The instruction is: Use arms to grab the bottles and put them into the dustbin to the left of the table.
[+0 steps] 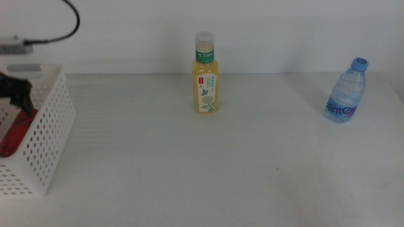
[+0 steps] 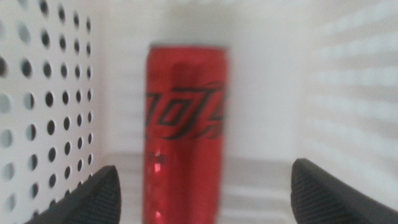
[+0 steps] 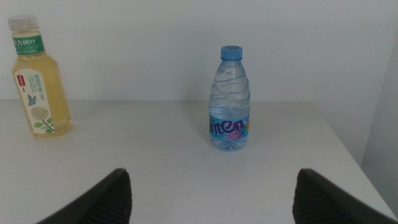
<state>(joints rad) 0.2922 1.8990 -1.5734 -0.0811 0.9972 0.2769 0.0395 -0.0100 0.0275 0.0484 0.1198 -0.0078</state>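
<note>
The white perforated dustbin [image 1: 47, 126] stands at the table's left edge. My left gripper [image 1: 16, 91] hangs inside it, open. In the left wrist view the red cola can [image 2: 183, 134] lies in the dustbin [image 2: 37, 93] beyond the spread jaws of the left gripper [image 2: 205, 171], and neither jaw touches it. The yellowish tea bottle [image 1: 205, 79] stands upright at the back middle. At the far right stands the small blue-capped water bottle [image 1: 347, 94]. My right gripper [image 3: 211, 199] is open and faces the water bottle [image 3: 230, 102] from a distance, with the tea bottle [image 3: 37, 87] off to one side.
A black cable [image 1: 66, 25] loops above the dustbin. The white table [image 1: 189, 164] ends just right of the water bottle. A white wall rises behind the table.
</note>
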